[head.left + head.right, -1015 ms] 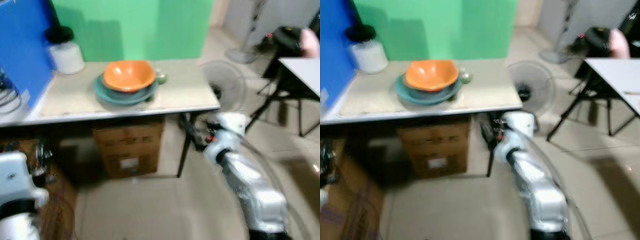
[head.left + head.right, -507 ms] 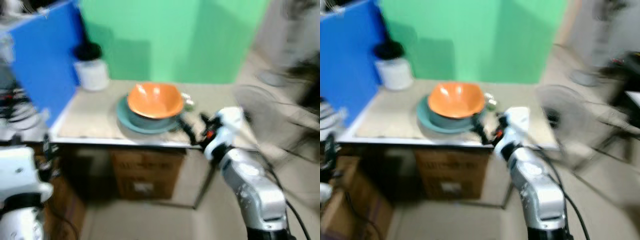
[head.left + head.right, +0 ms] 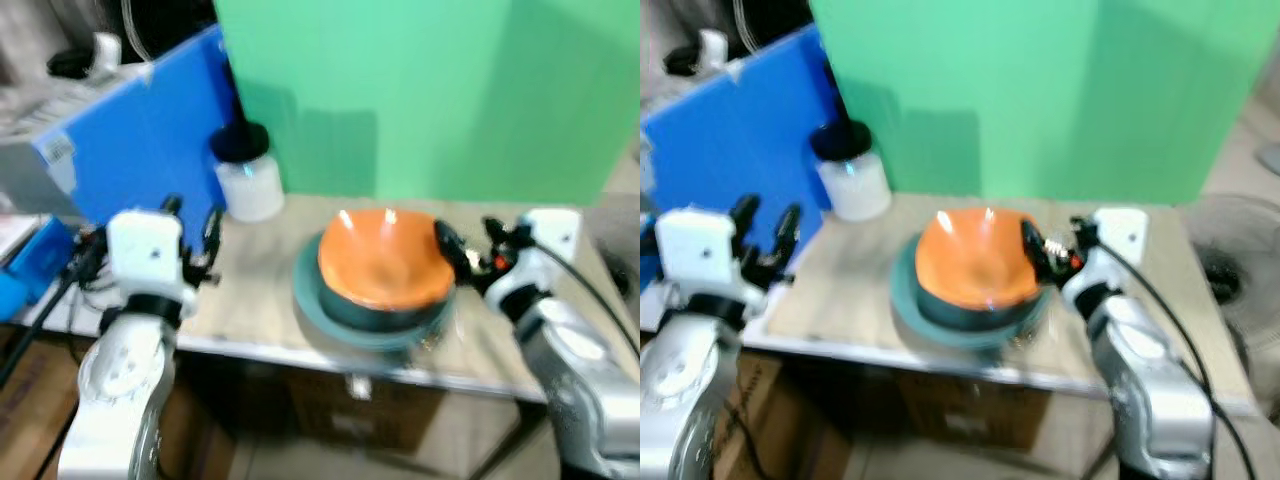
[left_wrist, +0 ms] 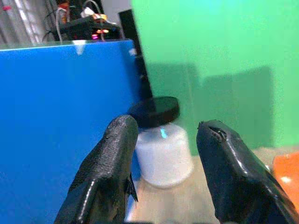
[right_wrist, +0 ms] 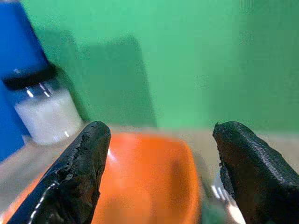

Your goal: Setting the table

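An orange bowl (image 3: 383, 266) rests in a dark teal bowl, and both sit on a teal plate (image 3: 312, 300) in the middle of a beige table (image 3: 254, 290). My right gripper (image 3: 464, 242) is open at the bowl's right rim, and in the right wrist view its fingers (image 5: 84, 163) frame the orange bowl (image 5: 145, 186). My left gripper (image 3: 190, 228) is raised over the table's left part, open and holding nothing. Its wrist view looks between the fingers (image 4: 112, 158) at a white jar (image 4: 163, 154).
A white jar with a black lid (image 3: 246, 178) stands at the back left of the table. A blue panel (image 3: 140, 140) rises along the left side and a green wall (image 3: 420, 90) stands behind. A cardboard box (image 3: 970, 425) sits under the table.
The camera has come closer to the table and risen. My left arm has lifted over the table's left part. My right gripper has reached the orange bowl's right rim.
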Robot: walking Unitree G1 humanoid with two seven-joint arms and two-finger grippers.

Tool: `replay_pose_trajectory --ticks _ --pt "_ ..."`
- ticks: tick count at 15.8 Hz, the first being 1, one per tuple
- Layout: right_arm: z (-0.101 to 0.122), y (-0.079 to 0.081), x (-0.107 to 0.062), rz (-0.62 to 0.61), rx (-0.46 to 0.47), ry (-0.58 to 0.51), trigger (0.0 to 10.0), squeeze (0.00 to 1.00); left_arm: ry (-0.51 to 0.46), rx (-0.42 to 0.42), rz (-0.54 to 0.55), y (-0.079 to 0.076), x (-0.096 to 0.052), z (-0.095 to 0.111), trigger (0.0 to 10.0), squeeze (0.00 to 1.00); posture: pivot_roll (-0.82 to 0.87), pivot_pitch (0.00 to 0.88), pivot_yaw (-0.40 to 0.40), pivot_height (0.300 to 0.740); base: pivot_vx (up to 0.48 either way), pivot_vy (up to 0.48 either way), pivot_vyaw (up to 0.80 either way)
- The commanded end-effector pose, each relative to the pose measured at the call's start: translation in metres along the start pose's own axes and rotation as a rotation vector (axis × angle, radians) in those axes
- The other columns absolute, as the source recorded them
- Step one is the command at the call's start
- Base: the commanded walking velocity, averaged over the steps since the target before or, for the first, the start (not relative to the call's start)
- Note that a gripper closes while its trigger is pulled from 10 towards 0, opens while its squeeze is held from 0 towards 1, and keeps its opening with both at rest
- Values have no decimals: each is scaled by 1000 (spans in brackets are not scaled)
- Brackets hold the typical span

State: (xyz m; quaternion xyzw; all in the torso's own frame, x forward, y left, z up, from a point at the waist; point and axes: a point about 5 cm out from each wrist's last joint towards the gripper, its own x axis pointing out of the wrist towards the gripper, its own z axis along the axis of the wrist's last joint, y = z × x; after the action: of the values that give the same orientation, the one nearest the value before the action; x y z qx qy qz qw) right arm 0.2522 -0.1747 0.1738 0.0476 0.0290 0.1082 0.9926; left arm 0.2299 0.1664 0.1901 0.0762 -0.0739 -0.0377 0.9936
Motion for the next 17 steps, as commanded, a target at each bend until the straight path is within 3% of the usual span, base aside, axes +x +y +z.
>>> replay_pose_trajectory --ticks 1,4,7,10,13,17 --pt "9 5 -8 26 -10 1 10000 0 9 -14 14 6 3 -3 10000 0 -95 0 99 740 349 0 0" --pt "18 11 -8 72 -44 41 10000 0 19 -36 11 5 -5 -5 10000 0 -80 0 46 740 339 0 0" --pt "26 15 3 123 -80 108 10000 0 60 -66 -96 -7 -18 -8 10000 0 -63 0 7 740 0 0 0" --pt "27 17 15 211 -57 202 10000 0 97 -52 -192 -20 -25 -13 10000 0 -71 0 -18 740 0 0 0" --pt "19 13 18 256 -68 347 10000 0 113 -40 -231 -22 -22 -16 10000 0 -73 0 -31 740 0 0 0" --pt "12 -6 29 293 -36 484 10000 0 129 -45 -452 -28 -13 -18 10000 0 -89 0 10 740 0 0 0"
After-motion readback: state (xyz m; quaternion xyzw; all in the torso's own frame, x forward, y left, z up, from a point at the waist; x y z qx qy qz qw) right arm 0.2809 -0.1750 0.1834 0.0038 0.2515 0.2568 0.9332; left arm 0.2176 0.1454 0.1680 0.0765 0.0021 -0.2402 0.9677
